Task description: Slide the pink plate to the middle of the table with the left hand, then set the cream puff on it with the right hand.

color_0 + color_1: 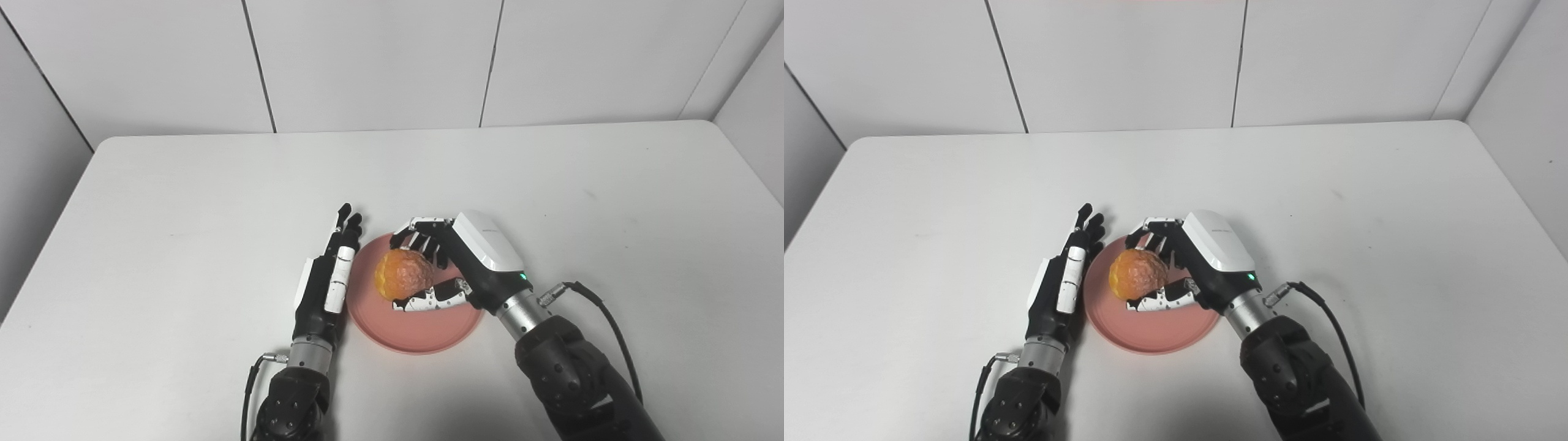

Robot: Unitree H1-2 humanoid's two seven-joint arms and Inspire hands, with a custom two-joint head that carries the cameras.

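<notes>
In the left eye view, the right robot hand (456,263) has its fingers and thumb curled around the cream puff (404,274), directly over the pink plate (414,334) near mid-worktop (184,202). In the right eye view, the left robot hand (1062,282) is turned on edge, fingers straight, holding nothing, against the plate's left rim; the puff likely needs only lowering.

Both eyes look steeply down from above the near edge of the white counter (184,202), facing the paneled back wall (380,61). They share almost the whole counter; the right eye sits slightly rightward, so the pink plate (1145,334) appears further left there.
</notes>
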